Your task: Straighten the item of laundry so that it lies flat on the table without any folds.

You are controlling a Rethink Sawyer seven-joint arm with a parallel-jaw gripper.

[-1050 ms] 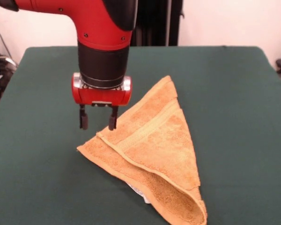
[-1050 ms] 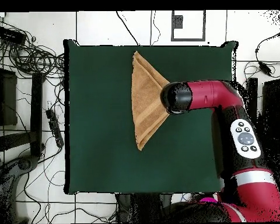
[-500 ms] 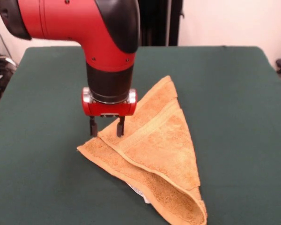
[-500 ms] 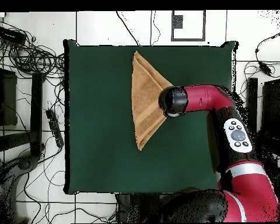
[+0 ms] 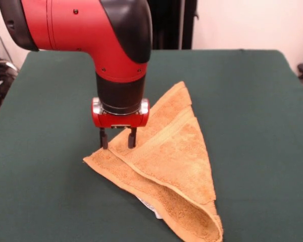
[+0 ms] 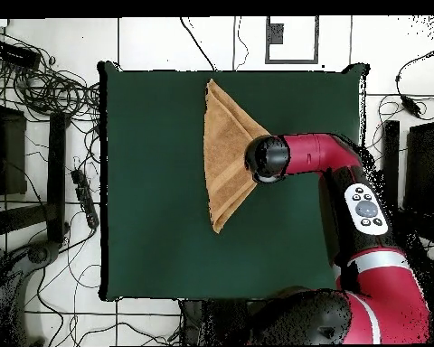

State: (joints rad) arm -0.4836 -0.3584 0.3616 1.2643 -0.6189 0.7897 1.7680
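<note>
We see the gripper (image 5: pixel 118 145) poised at the folded corner of the towel (image 5: pixel 164 166), which lies doubled into a triangle near the middle of the table (image 5: pixel 252 101), one long edge running toward the front. The two dark fingers (image 5: pixel 132 137) stand wide apart, straddling the corner of the upper layer, with nothing clamped between them. Whether the tips touch the cloth we cannot quite tell (the overhead view hides them under the arm). The risk, as we judge it, is a grab that takes both layers at once, dragging the whole triangle instead of peeling it open, or a pinch so shallow that the thick terry slips free.
</note>
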